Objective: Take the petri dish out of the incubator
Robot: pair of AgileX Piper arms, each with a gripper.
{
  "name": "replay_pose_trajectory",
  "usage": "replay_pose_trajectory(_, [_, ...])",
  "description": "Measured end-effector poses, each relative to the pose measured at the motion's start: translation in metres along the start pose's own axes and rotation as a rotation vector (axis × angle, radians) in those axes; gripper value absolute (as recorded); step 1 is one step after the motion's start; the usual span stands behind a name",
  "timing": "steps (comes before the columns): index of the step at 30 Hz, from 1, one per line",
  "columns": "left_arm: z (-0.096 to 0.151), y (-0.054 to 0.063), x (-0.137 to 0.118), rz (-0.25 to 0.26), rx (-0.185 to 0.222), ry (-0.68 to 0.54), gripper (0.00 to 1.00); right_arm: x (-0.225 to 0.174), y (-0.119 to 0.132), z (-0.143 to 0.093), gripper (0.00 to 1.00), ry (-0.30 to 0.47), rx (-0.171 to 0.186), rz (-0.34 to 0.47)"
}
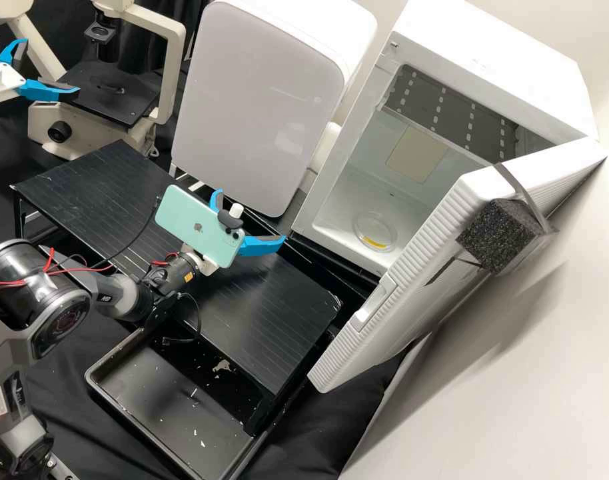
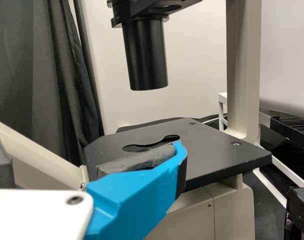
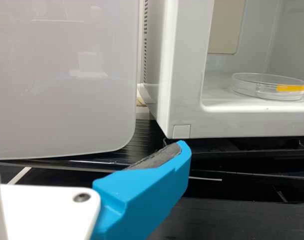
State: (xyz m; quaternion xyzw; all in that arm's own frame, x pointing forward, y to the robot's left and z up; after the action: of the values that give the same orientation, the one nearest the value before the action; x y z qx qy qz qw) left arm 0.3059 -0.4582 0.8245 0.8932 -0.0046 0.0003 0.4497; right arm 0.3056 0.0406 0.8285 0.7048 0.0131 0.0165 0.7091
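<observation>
One white incubator (image 1: 498, 77) stands with its door (image 1: 358, 340) swung wide, and by the microscope (image 1: 114, 107) the left gripper (image 1: 51, 65) has its fingers well spread, holding nothing. The right gripper (image 1: 251, 215), its fingers likewise far apart and empty, hangs over the black platform (image 1: 251, 320), while the clear, yellow-labelled petri dish (image 1: 375, 230) lies on the incubator's floor, near the opening.

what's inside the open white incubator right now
A clear petri dish with a yellow-orange mark on its side sits on the floor of the incubator. The part of the interior behind the open door is hidden.
</observation>
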Motion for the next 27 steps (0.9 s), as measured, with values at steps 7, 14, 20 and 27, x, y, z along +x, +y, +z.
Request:
replay_pose_trajectory(7, [0.0, 0.0, 0.0, 0.0, 0.0, 0.0, 1.0, 0.0, 0.0, 0.0, 1.0, 0.0, 0.0, 0.0])
replay_pose_trajectory(14, [0.0, 0.0, 0.0, 0.0, 0.0, 0.0, 1.0, -0.031, 0.011, 0.021, 1.0, 0.014, 0.022, 0.044])
replay_pose_trajectory(20, [0.0, 0.0, 0.0, 0.0, 0.0, 0.0, 1.0, -0.062, 0.041, 0.041, 1.0, 0.026, 0.091, 0.158])
replay_pose_trajectory(27, [0.0, 0.0, 0.0, 0.0, 0.0, 0.0, 1.0, -0.064, 0.073, 0.067, 1.0, -0.028, 0.114, 0.26])
